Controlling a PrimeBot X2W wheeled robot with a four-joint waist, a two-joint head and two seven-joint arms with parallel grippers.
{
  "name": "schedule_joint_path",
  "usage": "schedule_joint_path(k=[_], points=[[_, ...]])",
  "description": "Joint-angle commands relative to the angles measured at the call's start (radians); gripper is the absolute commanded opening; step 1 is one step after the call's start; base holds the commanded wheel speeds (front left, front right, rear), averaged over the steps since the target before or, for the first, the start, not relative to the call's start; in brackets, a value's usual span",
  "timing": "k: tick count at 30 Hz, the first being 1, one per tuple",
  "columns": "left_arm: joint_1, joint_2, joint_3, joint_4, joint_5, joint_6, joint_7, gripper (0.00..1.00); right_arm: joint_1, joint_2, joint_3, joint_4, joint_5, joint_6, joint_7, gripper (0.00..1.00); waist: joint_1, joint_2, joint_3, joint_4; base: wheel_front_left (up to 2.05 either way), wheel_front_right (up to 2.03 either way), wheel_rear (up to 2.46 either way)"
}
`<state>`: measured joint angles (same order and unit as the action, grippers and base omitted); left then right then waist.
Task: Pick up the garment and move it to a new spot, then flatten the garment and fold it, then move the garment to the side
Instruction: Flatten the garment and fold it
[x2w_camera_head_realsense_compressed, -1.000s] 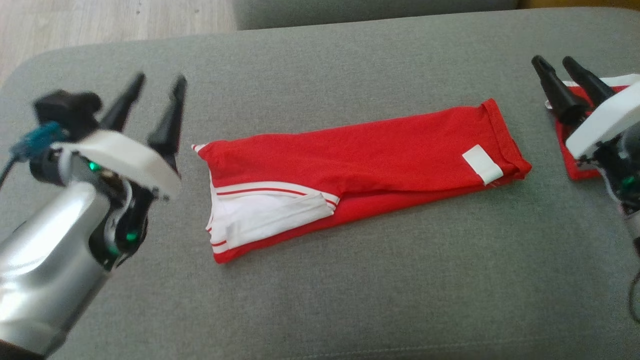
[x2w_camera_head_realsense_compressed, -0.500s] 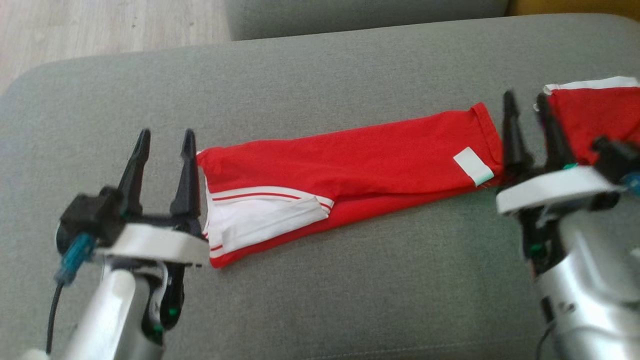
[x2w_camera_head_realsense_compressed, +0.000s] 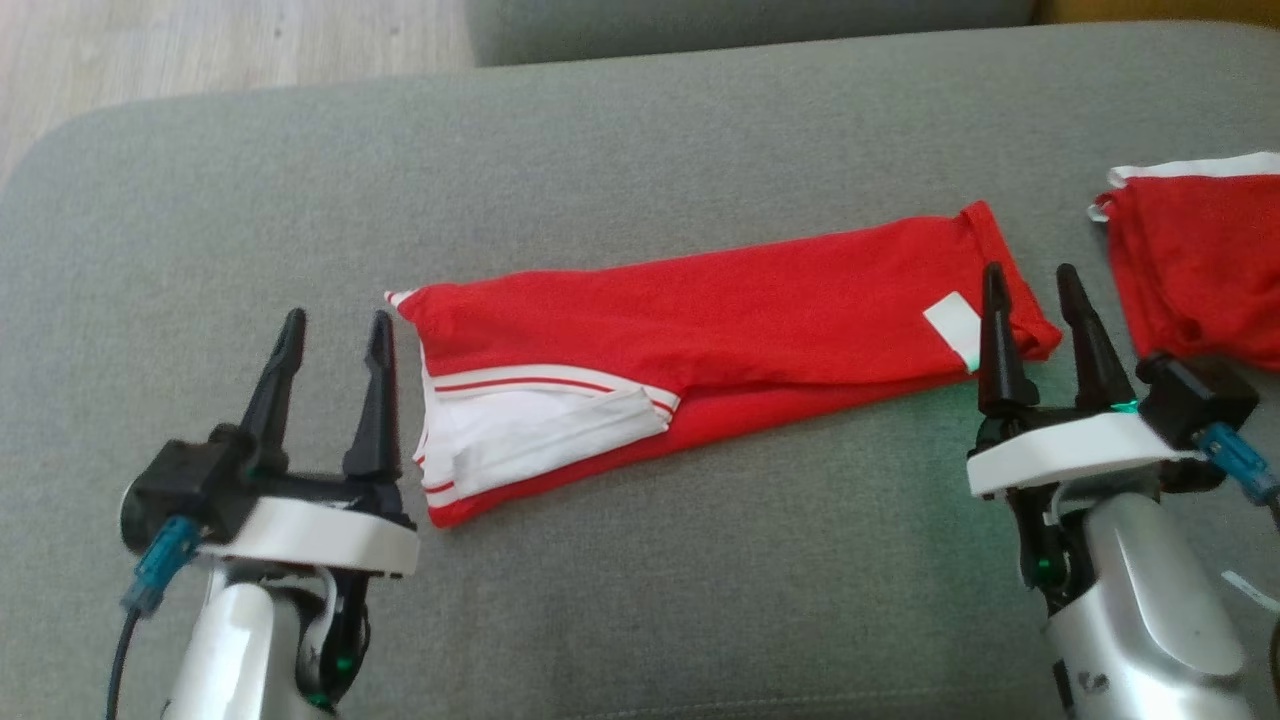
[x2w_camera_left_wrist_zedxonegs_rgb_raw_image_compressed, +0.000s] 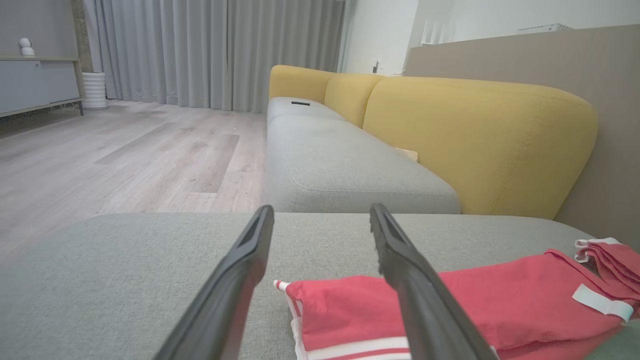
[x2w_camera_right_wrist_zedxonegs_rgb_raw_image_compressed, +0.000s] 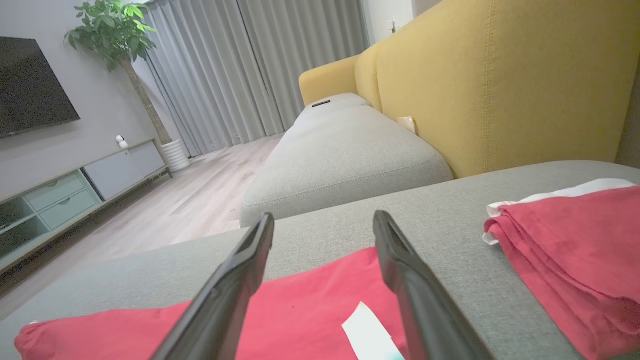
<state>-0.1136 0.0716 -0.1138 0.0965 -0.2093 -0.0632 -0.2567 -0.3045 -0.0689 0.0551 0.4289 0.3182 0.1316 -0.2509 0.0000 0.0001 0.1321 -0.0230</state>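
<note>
A: Where's the red garment (x2w_camera_head_realsense_compressed: 720, 330)?
B: Flat on the grey seat cushion (x2w_camera_head_realsense_compressed: 640, 600), roughly mid-cushion. It's folded into a long narrow strip. Long axis runs left–right across the head view, with the right end angled slightly away from the robot.
A: Which end is which?
B: White striped trim (x2w_camera_head_realsense_compressed: 520, 420) is at the robot's left. The hemmed end with the white label (x2w_camera_head_realsense_compressed: 955, 325) is at the right.
A: Left gripper (x2w_camera_head_realsense_compressed: 337, 320)?
B: Fingers spread wide, nothing between them, pointing away from the robot. It sits just beside the striped end. The inner finger is right at the fabric edge; it's hovering, not touching.
A: Right gripper (x2w_camera_head_realsense_compressed: 1029, 272)?
B: Also wide open and empty, at the label end. In the head view its inner finger crosses the hem next to the label, and the outer finger is over bare cushion. Hovering, not touching.
A: Anything else around?
B: A second red folded piece (x2w_camera_head_realsense_compressed: 1195, 260) with a white edge lies on the same cushion, past the right gripper and apart from the garment. Yellow backrest (x2w_camera_left_wrist_zedxonegs_rgb_raw_image_compressed: 475, 130) is beyond the cushion in the left wrist view. Wood floor (x2w_camera_head_realsense_compressed: 200, 50) is at the far left.
</note>
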Motion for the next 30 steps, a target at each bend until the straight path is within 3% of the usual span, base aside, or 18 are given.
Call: schedule_joint_path(k=[1, 7, 18, 23, 29, 30], points=[[-0.054, 0.0, 0.037, -0.031, 0.012, -0.01, -0.005, 1.0, -0.04, 0.014, 0.014, -0.031, -0.017, -0.001, -0.011, 1.0, 0.0, -0.0001, 0.011, 0.007, 0.0, 0.0, 0.0], [-0.086, -0.015, 0.033, -0.017, 0.029, -0.043, -0.005, 1.0, -0.095, 0.017, -0.066, 0.068, -0.11, -0.001, 0.01, 1.0, 0.0, -0.0001, 0.053, 0.037, 0.0, 0.0, 0.0], [-0.097, -0.021, 0.017, 0.006, 0.017, -0.061, -0.005, 1.0, -0.221, 0.018, -0.335, 0.367, -0.26, -0.001, 0.065, 1.0, 0.0, -0.0001, 0.091, 0.084, 0.0, 0.0, 0.0], [-0.109, -0.021, 0.015, 0.004, 0.008, -0.063, -0.005, 1.0, -0.277, 0.019, -0.36, 0.541, -0.232, -0.001, 0.07, 1.0, 0.0, -0.0001, 0.104, 0.086, 0.0, 0.0, 0.0], [-0.122, -0.021, 0.01, 0.006, 0.008, -0.065, -0.005, 1.0, -0.332, 0.019, -0.305, 0.685, -0.176, -0.001, 0.072, 1.0, 0.0, -0.0001, 0.115, 0.084, 0.0, 0.0, 0.0], [-0.125, -0.021, 0.009, 0.007, 0.008, -0.065, -0.005, 1.0, -0.339, 0.019, -0.297, 0.7, -0.169, -0.001, 0.068, 0.85, 0.0, -0.0001, 0.115, 0.085, 0.0, 0.0, 0.0]])
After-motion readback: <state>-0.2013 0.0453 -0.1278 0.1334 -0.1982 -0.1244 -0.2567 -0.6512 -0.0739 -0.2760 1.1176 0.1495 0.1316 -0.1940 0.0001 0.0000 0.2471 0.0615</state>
